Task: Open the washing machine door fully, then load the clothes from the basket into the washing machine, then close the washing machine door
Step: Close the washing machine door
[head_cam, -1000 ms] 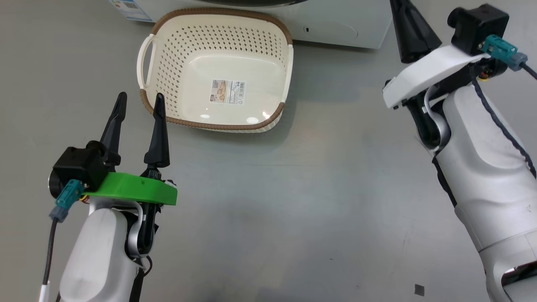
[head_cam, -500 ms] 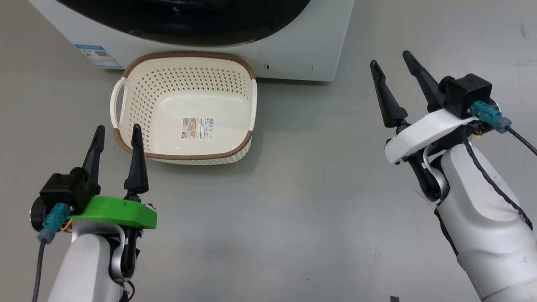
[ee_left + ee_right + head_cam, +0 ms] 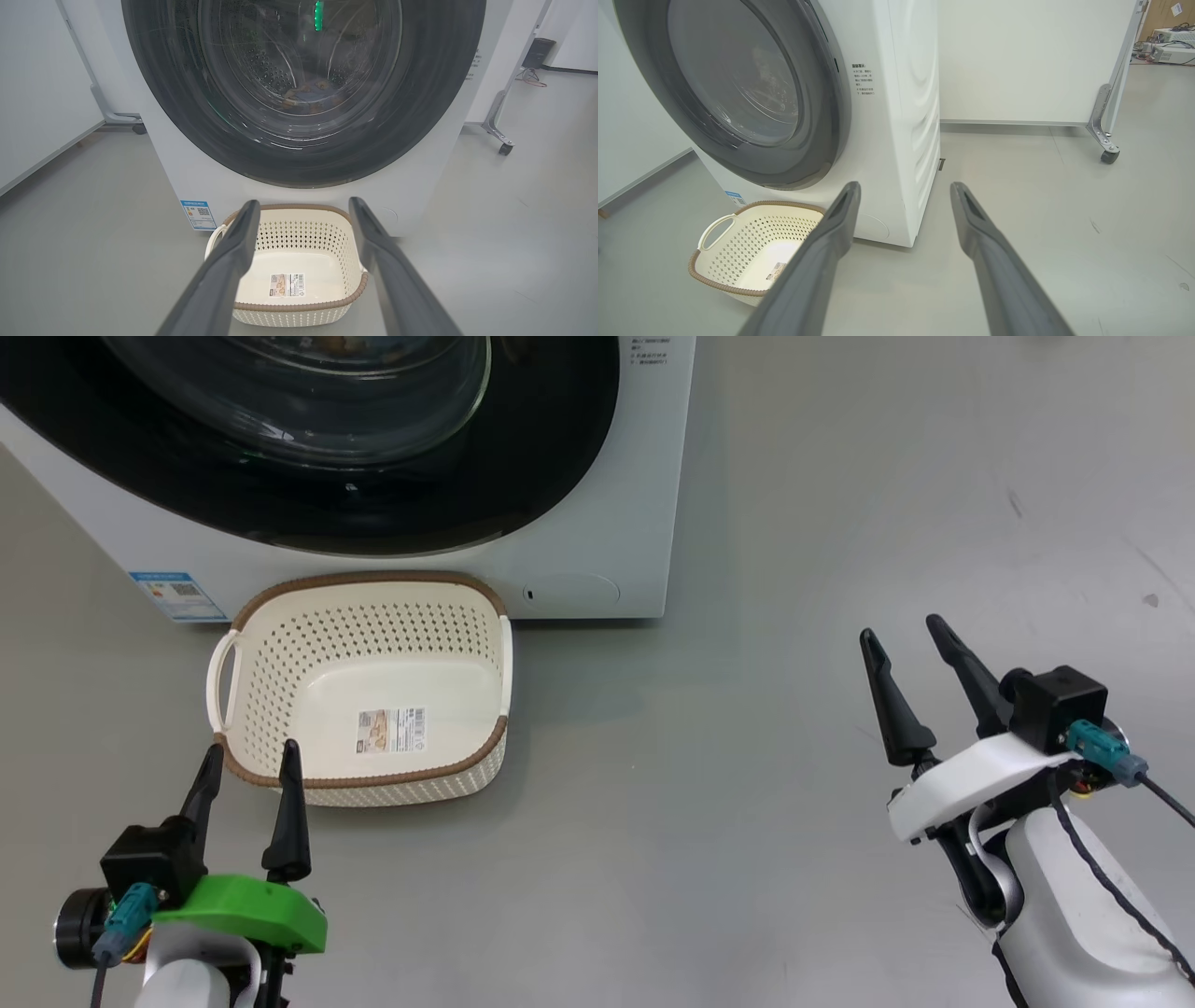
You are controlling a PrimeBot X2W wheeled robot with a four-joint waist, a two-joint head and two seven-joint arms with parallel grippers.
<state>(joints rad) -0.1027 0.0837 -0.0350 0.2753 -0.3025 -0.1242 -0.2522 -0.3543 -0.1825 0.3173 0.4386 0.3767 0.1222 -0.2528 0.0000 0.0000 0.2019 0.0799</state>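
The washing machine (image 3: 597, 476) stands at the top of the head view, and its washing machine door (image 3: 303, 93) is shut flat against the front. Through the glass, light blue and orange-brown clothes (image 3: 308, 95) lie in the steel drum. The basket (image 3: 280, 644) sits on the floor before the machine, holding nothing but its label sticker. My left gripper (image 3: 252, 751) is open, fingertips just short of the basket's near left rim. My right gripper (image 3: 901, 628) is open over bare floor, right of the machine. The basket (image 3: 738, 233) and door (image 3: 733, 93) also appear in the right wrist view.
A blue sticker (image 3: 177, 595) marks the machine's lower left front. White partition panels on castor feet (image 3: 1108, 154) stand behind and beside the machine. Open grey floor (image 3: 747, 756) lies right of the basket. Equipment (image 3: 1171, 37) sits far right.
The head camera has tilted up, bringing the door into view. My right gripper has opened and drawn back from the machine's right front corner. The left gripper stays by the basket.
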